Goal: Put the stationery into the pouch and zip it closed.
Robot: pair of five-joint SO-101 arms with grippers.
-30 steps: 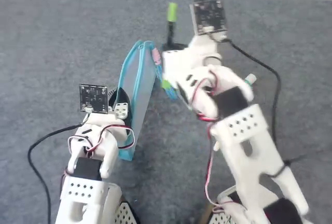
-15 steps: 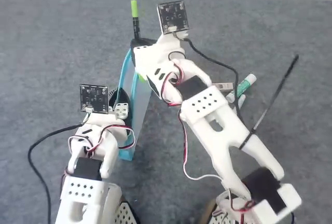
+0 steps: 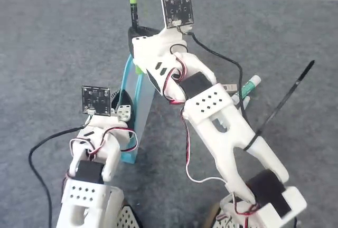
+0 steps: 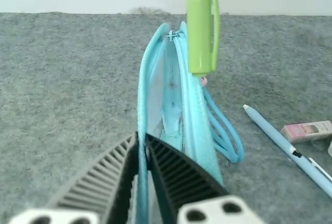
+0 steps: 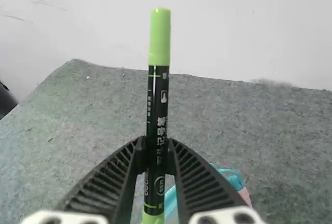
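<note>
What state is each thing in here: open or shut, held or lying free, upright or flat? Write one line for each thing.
pouch: unzipped, standing on edge, gripped at its rim.
left gripper: shut on the pouch's rim.
right gripper: shut on the green marker.
green marker: capped, held upright near the pouch's open top, not yet inside.
blue pen: lying free beside the pouch.
eraser: lying flat, free.

Bright, even light covers the grey table [image 3: 47,43]; faint, soft-edged shadows lie on it beside the pouch [image 3: 139,100].
</note>
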